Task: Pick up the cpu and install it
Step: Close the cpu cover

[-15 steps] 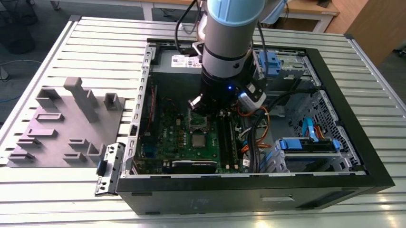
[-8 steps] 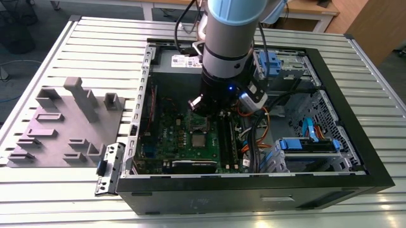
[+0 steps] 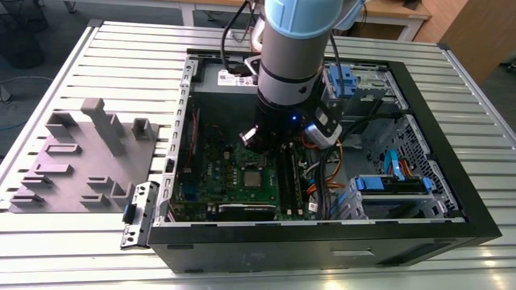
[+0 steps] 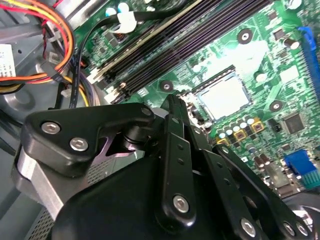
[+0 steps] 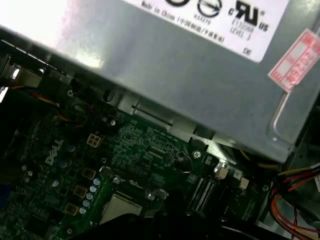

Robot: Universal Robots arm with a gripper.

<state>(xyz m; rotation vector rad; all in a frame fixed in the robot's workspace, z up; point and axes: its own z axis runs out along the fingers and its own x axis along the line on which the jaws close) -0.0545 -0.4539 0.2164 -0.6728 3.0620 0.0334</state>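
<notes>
Fingers (image 4: 176,150): black, drawn together, nothing held between them.
Gripper (image 4: 172,102): over the green motherboard (image 4: 260,55), tips near the socket (image 4: 212,79).
Cpu (image 4: 225,95): silver square, lying flat within the socket frame, apart from the fingers. In the exterior view the cpu (image 3: 252,179) sits just below centre of the frame, under the arm (image 3: 286,66).
Memory slots (image 4: 190,45): long, dark, beside the socket.
Computer case (image 3: 475,223): open, black-rimmed, on the slatted desk (image 3: 121,54).
Grey tray (image 3: 72,157): at the exterior view's left, beside the case.
</notes>
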